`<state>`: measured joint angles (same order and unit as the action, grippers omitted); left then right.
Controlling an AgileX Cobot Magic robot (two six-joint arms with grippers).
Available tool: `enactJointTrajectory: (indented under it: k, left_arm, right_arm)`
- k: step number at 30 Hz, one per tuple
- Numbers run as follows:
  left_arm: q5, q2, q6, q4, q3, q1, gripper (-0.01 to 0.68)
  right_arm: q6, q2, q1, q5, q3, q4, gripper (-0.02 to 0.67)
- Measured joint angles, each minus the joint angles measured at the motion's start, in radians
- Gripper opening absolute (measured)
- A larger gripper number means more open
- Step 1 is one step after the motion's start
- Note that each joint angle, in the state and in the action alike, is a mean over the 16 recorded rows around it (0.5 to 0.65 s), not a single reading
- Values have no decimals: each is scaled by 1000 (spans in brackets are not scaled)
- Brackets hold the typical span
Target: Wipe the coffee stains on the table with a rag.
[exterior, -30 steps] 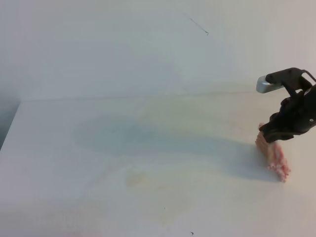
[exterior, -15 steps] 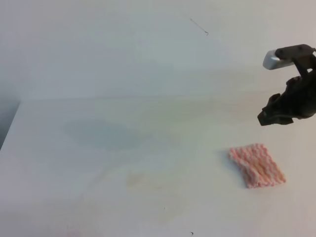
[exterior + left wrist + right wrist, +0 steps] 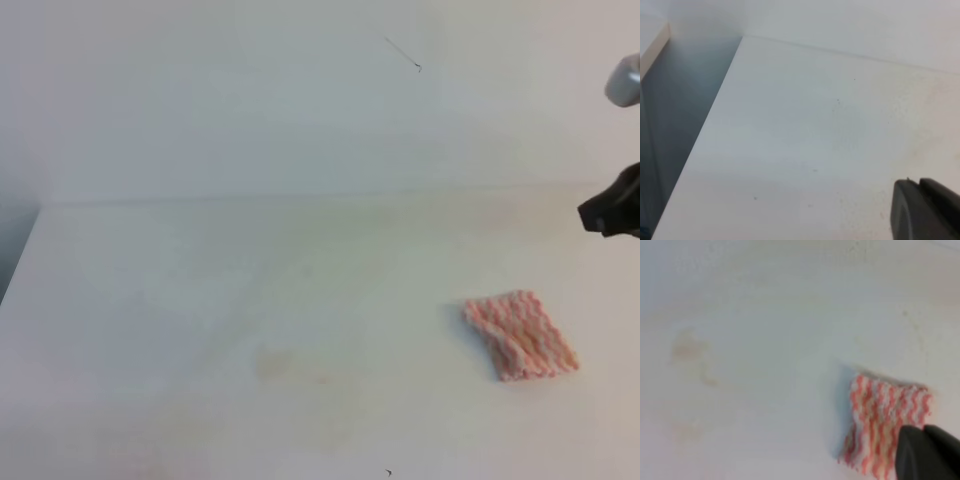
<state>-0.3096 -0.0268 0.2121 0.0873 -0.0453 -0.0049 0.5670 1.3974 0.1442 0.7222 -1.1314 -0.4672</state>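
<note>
The pink-and-white zigzag rag (image 3: 520, 335) lies flat and loose on the white table (image 3: 200, 280) at the right; it also shows in the right wrist view (image 3: 880, 427). The coffee stains (image 3: 275, 362) are a faint pale tan smear left of the rag, also seen in the right wrist view (image 3: 687, 347). My right gripper (image 3: 608, 213) hangs at the right edge, above and right of the rag and clear of it; in its wrist view its fingers (image 3: 927, 452) sit together and hold nothing. My left gripper (image 3: 925, 210) shows only in its wrist view, fingers together, empty.
The table's left edge (image 3: 715, 115) drops off to a dark gap. A pale wall (image 3: 300, 100) rises behind the table's back edge. A few tiny dark specks (image 3: 388, 472) dot the tabletop.
The right gripper let go of the rag, which dropped and now lies flat on the table. The gripper then rose and pulled back to the right, partly out of view.
</note>
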Motion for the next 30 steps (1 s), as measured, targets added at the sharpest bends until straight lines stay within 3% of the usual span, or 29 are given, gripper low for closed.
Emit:
enactJointTrajectory:
  k: [12,30]
  left_arm:
    - [0,0,0,0,0,0,1]
    - [0,0,0,0,0,0,1]
  right_arm:
    - [-72,-371,0,-81,295,2,1]
    - [-84,-499,-1,6,327,14,-3]
